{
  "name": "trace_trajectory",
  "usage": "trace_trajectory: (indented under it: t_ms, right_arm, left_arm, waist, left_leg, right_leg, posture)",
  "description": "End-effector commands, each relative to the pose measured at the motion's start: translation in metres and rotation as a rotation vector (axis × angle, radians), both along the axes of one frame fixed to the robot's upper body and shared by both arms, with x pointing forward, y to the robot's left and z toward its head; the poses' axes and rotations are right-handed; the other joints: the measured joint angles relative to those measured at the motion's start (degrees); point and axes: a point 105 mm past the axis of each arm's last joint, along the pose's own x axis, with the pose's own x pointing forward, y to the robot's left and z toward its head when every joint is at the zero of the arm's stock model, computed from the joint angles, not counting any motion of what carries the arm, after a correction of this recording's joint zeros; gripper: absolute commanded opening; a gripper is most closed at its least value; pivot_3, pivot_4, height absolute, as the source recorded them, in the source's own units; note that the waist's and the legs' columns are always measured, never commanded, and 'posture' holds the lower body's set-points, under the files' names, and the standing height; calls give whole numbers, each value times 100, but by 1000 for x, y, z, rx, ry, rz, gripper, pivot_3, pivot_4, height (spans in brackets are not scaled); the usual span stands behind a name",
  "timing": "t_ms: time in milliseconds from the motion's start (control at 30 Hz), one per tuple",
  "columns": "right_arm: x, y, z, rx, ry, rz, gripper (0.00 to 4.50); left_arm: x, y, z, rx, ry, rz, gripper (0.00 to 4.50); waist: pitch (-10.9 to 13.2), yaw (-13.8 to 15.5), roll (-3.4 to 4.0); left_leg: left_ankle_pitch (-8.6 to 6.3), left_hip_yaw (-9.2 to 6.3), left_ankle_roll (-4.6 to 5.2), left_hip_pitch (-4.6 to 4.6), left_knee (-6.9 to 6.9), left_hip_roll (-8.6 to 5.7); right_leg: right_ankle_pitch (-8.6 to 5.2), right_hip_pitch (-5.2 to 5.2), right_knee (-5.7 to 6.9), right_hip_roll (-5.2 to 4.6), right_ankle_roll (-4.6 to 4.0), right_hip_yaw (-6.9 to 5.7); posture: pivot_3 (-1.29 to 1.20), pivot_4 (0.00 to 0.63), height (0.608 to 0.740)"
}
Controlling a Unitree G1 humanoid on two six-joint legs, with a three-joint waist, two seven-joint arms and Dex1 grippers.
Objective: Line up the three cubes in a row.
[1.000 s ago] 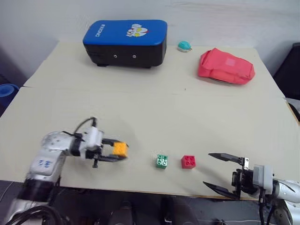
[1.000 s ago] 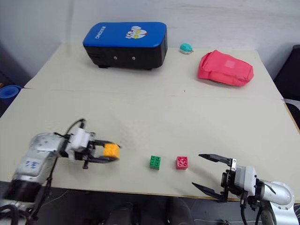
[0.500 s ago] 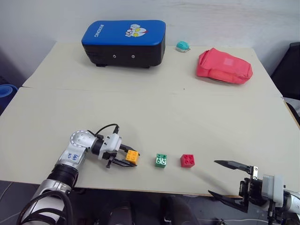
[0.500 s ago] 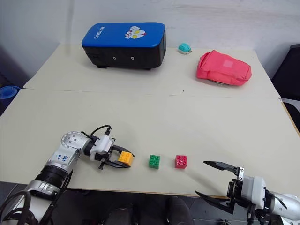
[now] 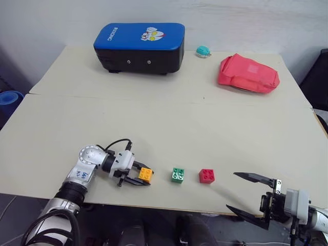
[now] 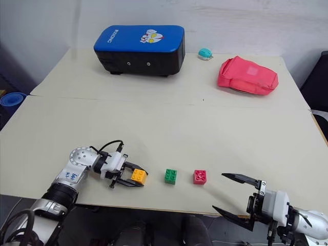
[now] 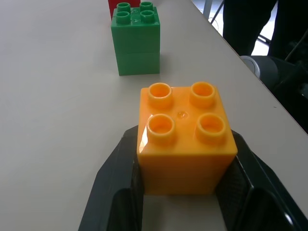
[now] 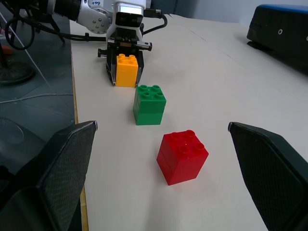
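Now lower, orange cube (image 5: 145, 175) tableward.

From my station, the one piece of writing I can find is on the blue case (image 5: 138, 38), which stands near the table's (image 5: 179, 118) far edge, toward the far left corner. A white word in capitals (image 5: 114, 34) runs along the left end of its top face. It seems to start with R and end in NG, but I can't spell out the middle letters. Beside it, mid-lid, is a small cartoon emblem (image 5: 155, 34) in white, yellow and red (a picture, not letters). The left arm's silver cover (image 5: 82, 174), over the table's near edge, carries small blue markings too fine to read.
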Motion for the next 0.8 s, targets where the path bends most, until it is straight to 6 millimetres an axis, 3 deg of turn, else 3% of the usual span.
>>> trace_trajectory:
  t_ms: [33,433,600,700,800]
  right_arm:
    - [-1,4,8,7,-39,14,4500]
    - [0,7,7,14,-40,7,4500]
    - [0,9,7,21,-40,7,4500]
    - [1,9,6,25,-38,5,4500]
    - [2,9,5,27,-38,3,4500]
  left_arm:
    - [5,5,-11,49,30,41,1520]
    - [13,3,-10,61,1,33,1520]
    - [13,2,-3,14,1,51,3059]
    - [12,13,7,-24,-45,82,3878]
    - [5,29,11,-26,-44,112,3878]
  waist:
    - [-1,36,1]
    - [-3,74,3]
    - [-3,51,3]
    - [-3,29,2]
    - [-2,5,0]
  left_leg:
    - [1,0,0,1,0,0]
    - [3,-2,4,3,6,-6]
    - [3,-2,3,2,3,-5]
    - [3,-2,1,0,0,-2]
    - [4,-1,-1,-2,-2,2]
  right_leg:
    - [0,0,3,0,0,0]
    - [0,0,16,-5,0,-1]
    - [0,-3,18,-3,-1,-2]
    - [-2,-8,18,-1,-2,-2]
    - [-4,-11,18,0,-5,-3]
  posture:
    - [0,150,740]
    - [0,150,740]
    - [0,150,740]
    - [0,150,740]
    - [0,150,740]
